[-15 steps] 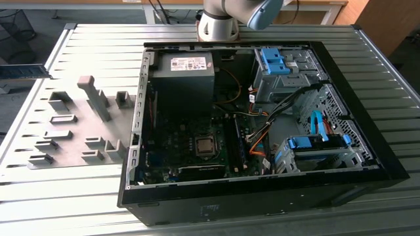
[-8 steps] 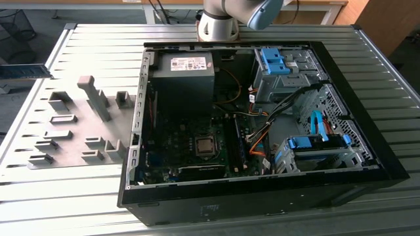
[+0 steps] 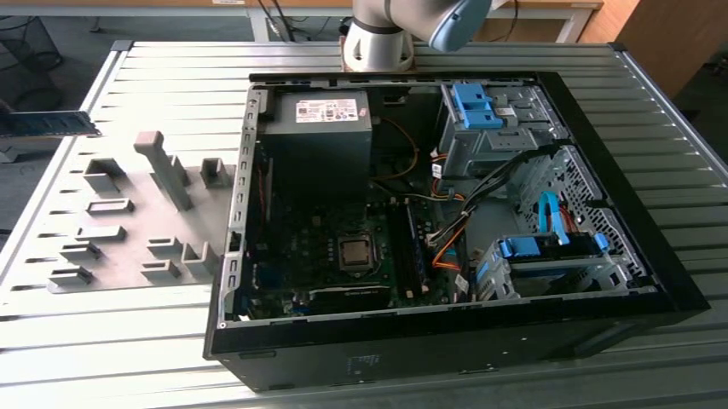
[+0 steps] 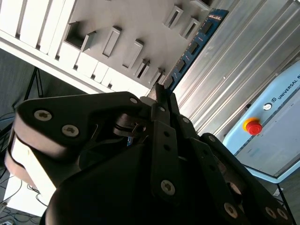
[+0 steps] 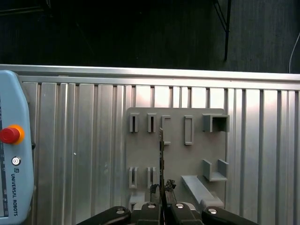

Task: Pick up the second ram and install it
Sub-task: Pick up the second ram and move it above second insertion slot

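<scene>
Gripper [image 5: 161, 190]: I hold it pressed together, pinching one end of the second ram [image 5: 161, 150], which appears edge-on as a thin stick in the first wrist view. In the second wrist view its blue-green board with black chips runs out from between my fingers. Its free end points toward the grey holder plate [image 5: 187, 161] with slotted blocks, lying on the ribbed metal table [image 5: 84, 140]. A pale-blue pendant [image 5: 16, 197] with a red button [image 5: 9, 134] appears at the table, apart from the plate. In the exterior view the ram sits at the exterior view's left edge, well apart from the open computer case [image 3: 455, 349].
</scene>
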Robot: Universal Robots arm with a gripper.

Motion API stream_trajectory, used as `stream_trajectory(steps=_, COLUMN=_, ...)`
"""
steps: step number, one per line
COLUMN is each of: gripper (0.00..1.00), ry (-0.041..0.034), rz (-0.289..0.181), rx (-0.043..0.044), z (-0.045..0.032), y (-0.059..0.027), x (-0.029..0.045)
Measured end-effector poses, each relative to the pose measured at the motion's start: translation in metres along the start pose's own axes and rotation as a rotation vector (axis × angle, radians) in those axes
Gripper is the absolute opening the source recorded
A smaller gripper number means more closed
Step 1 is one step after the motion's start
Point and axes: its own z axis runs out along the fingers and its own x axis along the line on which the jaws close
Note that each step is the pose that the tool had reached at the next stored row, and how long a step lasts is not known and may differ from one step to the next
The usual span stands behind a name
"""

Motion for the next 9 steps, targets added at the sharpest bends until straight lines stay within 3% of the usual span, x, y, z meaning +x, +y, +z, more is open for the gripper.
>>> stream_trajectory(steps=9, gripper=0.14, ry=0.0, rz=0.0, rx=0.0001, z=0.0, y=-0.0084, x=0.0001)
